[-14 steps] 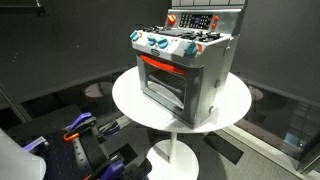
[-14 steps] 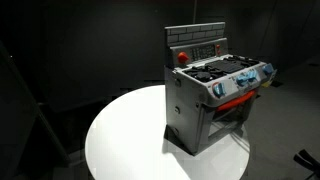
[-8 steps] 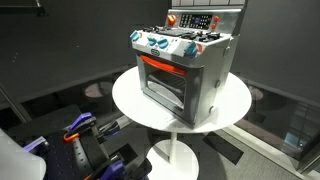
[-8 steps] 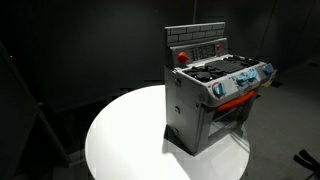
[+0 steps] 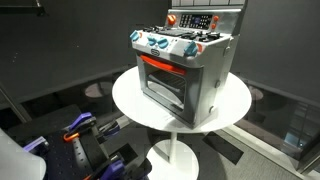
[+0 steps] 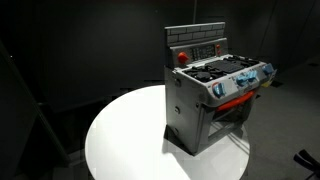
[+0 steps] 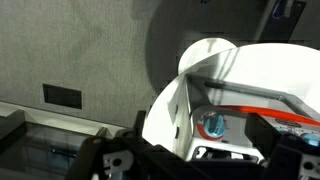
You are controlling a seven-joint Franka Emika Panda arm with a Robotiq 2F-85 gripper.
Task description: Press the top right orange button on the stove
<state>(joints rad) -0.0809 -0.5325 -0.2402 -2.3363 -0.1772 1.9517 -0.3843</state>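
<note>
Gripper [image 7: 195, 165]: dark body low in the wrist view, fingertips in frame; it stands wide open. Table [image 5: 128, 98]: round, white. Stove [image 6: 200, 105]: small, grey, upright on the table. Orange button [image 6: 181, 57]: at one end of the stove's raised back panel, untouched.

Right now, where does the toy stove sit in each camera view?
In an exterior view: stove at centre, on the round table.
In an exterior view: stove right of centre.
Wrist view: stove at lower right.
Shared landmark: the orange oven handle.
</note>
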